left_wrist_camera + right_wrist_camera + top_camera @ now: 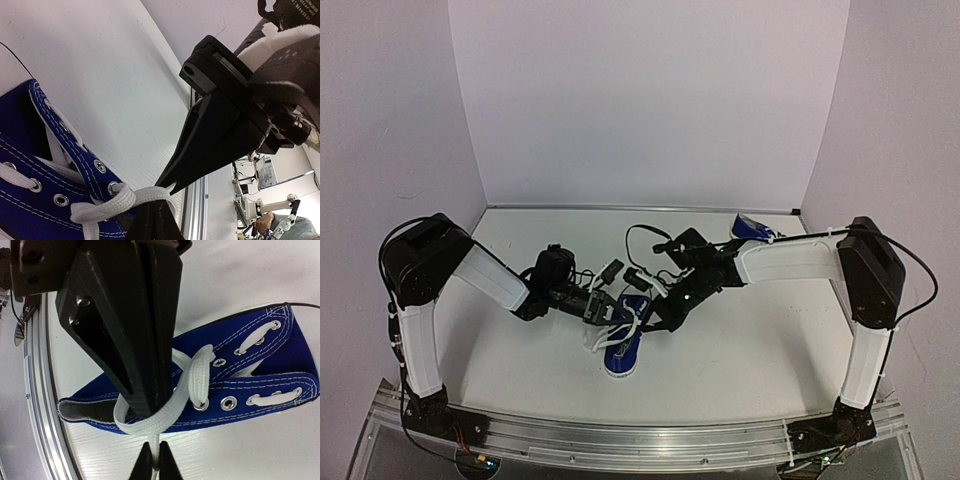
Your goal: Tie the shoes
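Note:
One blue shoe [620,358] lies at the table's front middle, its white lace [592,335] loose. The second shoe [752,228] sits far back right. Both grippers meet just above the near shoe. My left gripper [613,313] is shut, and the lace [120,202] runs from an eyelet of the shoe [45,190] and wraps over its tips [155,212]. My right gripper [153,460] is shut on a strand of the lace [185,400] just off the side of the shoe [250,385]. The strand loops round the left gripper [147,407]. The right gripper's tips [169,186] pinch the lace.
An aluminium rail [620,440] runs along the table's near edge, close to the shoe [40,405]. White walls enclose the table on three sides. Black cables [640,240] loop behind the grippers.

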